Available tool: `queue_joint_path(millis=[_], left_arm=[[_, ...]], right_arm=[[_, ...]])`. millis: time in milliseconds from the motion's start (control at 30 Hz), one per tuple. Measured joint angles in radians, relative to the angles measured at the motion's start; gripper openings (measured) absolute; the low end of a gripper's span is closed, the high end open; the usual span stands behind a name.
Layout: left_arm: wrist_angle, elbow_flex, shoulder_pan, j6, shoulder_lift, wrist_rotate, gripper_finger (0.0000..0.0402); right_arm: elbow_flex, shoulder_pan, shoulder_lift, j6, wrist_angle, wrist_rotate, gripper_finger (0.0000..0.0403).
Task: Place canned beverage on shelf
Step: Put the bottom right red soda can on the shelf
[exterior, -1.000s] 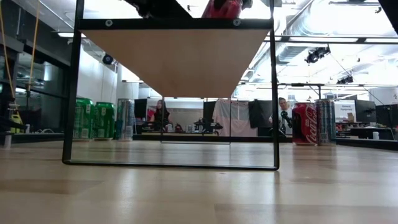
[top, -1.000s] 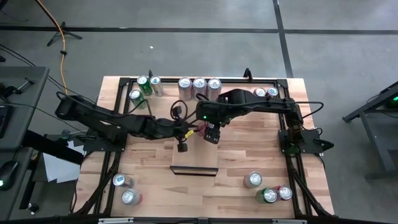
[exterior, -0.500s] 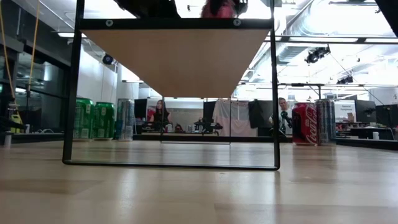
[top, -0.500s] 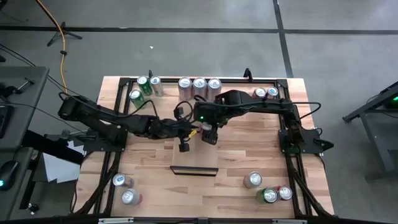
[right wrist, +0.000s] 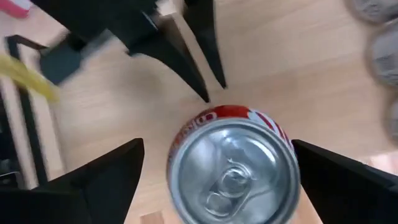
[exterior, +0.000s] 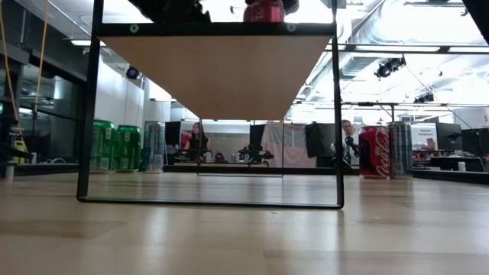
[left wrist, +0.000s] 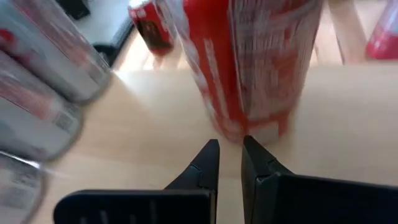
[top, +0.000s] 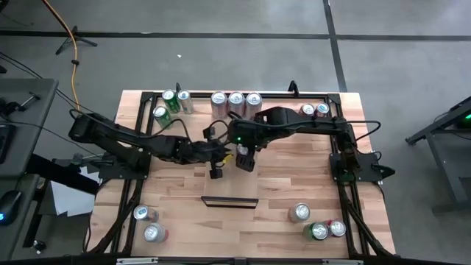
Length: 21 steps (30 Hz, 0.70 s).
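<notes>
From above, the right tool [top: 245, 157] and closed left tool [top: 218, 166] crowd together over the shelf [top: 229, 193]. At worktop height, the red can [exterior: 263, 11] stands upright on the shelf. The right wrist shows its fingers spread, flanking the can untouched: a careless retreat could topple it.
</notes>
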Motion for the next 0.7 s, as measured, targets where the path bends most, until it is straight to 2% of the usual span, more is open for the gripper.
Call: queue_joint_path(millis=[300, 500, 700], left_arm=[[-0.154, 0.000, 0.000, -0.014, -0.153, -0.052, 0.0000], [-0.304, -0.004, -0.019, -0.150, -0.274, -0.070, 0.0000], [-0.285, -0.108, -0.096, -0.293, -0.440, -0.179, 0.0000]], right_arm=[[0.002, -0.003, -0.047, -0.045, 0.003, 0.100, 0.0389], [0.002, 0.006, -0.112, -0.051, -0.086, 0.199, 0.0389], [-0.023, 0.038, -0.195, -0.004, -0.123, 0.256, 0.0389]])
